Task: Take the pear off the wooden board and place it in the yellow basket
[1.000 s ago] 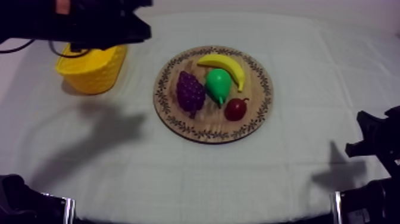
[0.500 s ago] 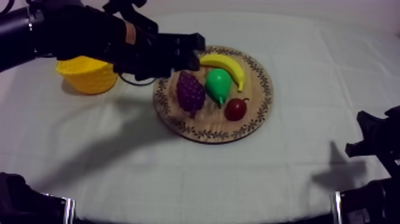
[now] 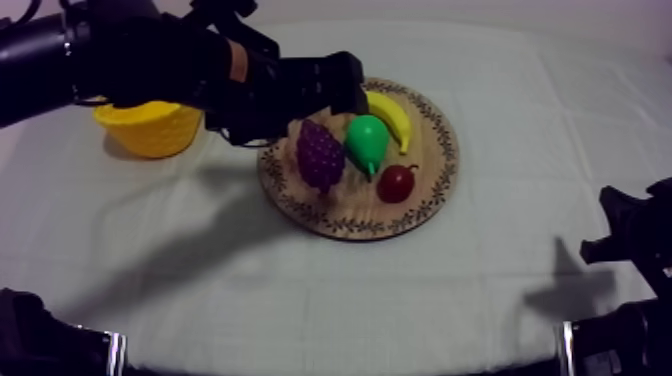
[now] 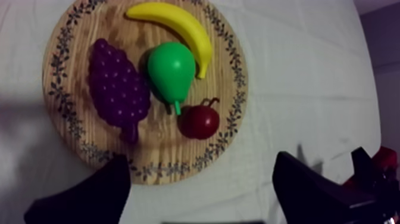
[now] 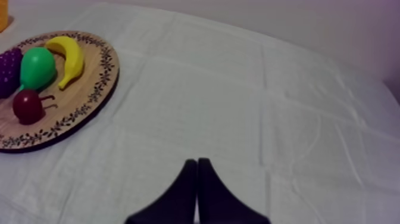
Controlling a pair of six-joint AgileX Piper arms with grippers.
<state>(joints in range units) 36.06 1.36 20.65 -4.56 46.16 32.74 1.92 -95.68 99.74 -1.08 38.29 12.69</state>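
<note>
Pear (image 3: 366,142) is sitting on the wooden board (image 3: 345,215), lying on its side right in the middle of the fruit. It's lying between the bunch of grapes (image 3: 320,155) on one side and the banana (image 3: 392,118) on the other, and the banana is curving round its fat end and looks to be touching it. The thin stalk end is pointing at the small red fruit (image 3: 397,183), which is sitting just beside it near the board's rim.

My left gripper (image 4: 200,158) is hanging above the board with its two black fingers spread wide apart and nothing between them, so it's not gripping anything. From the top view, my left arm is reaching in from the upper left and its tip is hovering over the board's far rim, close to the end of the banana and not touching the pear. The yellow basket (image 3: 150,130) is sitting on the grey-white cloth (image 3: 500,300) at the left side of the table, near the board, and my arm is partly covering it.

My right gripper (image 5: 196,162) is resting low at the right side, well apart from the board, with its fingers pressed together into a narrow wedge and holding nothing.
</note>
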